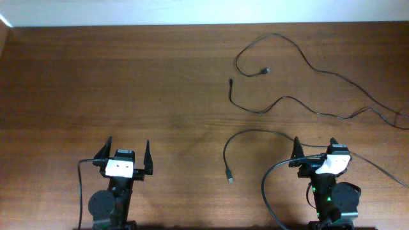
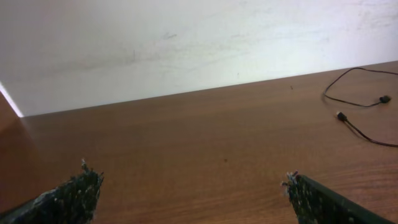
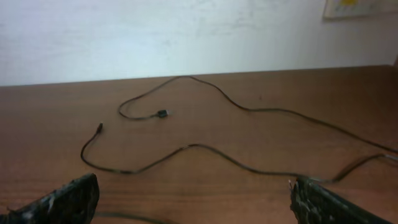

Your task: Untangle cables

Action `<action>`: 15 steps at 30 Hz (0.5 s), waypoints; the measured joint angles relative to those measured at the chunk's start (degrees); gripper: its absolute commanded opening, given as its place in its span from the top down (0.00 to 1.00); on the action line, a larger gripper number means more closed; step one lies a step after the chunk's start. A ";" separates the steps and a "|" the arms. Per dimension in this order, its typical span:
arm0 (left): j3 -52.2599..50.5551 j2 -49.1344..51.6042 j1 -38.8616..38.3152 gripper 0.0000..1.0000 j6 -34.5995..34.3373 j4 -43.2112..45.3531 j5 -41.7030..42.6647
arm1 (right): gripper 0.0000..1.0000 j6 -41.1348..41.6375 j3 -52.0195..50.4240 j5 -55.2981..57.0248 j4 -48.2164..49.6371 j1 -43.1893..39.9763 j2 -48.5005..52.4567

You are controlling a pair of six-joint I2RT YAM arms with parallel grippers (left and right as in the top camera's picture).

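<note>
Three thin black cables lie on the right half of the brown table. One cable (image 1: 307, 64) loops at the back, and its plug (image 1: 265, 71) lies inside the loop. A second cable (image 1: 281, 99) winds below it from a plug (image 1: 231, 81); the two meet and cross near the right edge. A third cable (image 1: 246, 132) arcs from its plug (image 1: 230, 179) past my right gripper (image 1: 314, 140). That gripper is open and empty (image 3: 193, 182), and the second cable (image 3: 205, 149) lies just beyond its fingertips. My left gripper (image 1: 128, 141) stands open over bare wood (image 2: 189, 175), far from the cables (image 2: 360, 102).
The table's far edge (image 1: 192, 25) meets a white wall. Thicker black wires (image 1: 271, 185) run from the grippers at the front. A pale plate (image 3: 360, 7) hangs on the wall at the right. Bare wood (image 1: 96, 83) spreads across the left half.
</note>
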 measured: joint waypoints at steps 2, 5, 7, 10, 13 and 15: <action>0.00 0.02 0.00 0.01 0.00 0.00 0.00 | 0.01 0.00 0.00 0.00 0.04 -0.85 -2.54; 0.00 0.02 0.00 0.01 0.00 0.00 0.02 | 0.01 0.00 0.00 0.00 0.02 -1.55 -3.10; 0.00 0.02 0.00 0.01 0.00 0.00 0.02 | 0.01 0.02 0.00 0.00 0.02 -1.55 -3.10; 0.00 0.02 0.00 0.01 -0.02 0.00 0.02 | 0.01 0.00 0.00 0.00 0.04 -1.55 -3.10; 0.00 0.02 0.00 0.00 0.00 0.00 0.02 | 0.01 -0.22 0.00 0.00 4.50 -1.55 -3.19; 0.00 0.02 0.00 0.01 -0.02 -0.02 0.00 | 0.01 -1.51 0.00 0.00 13.44 -1.55 -3.26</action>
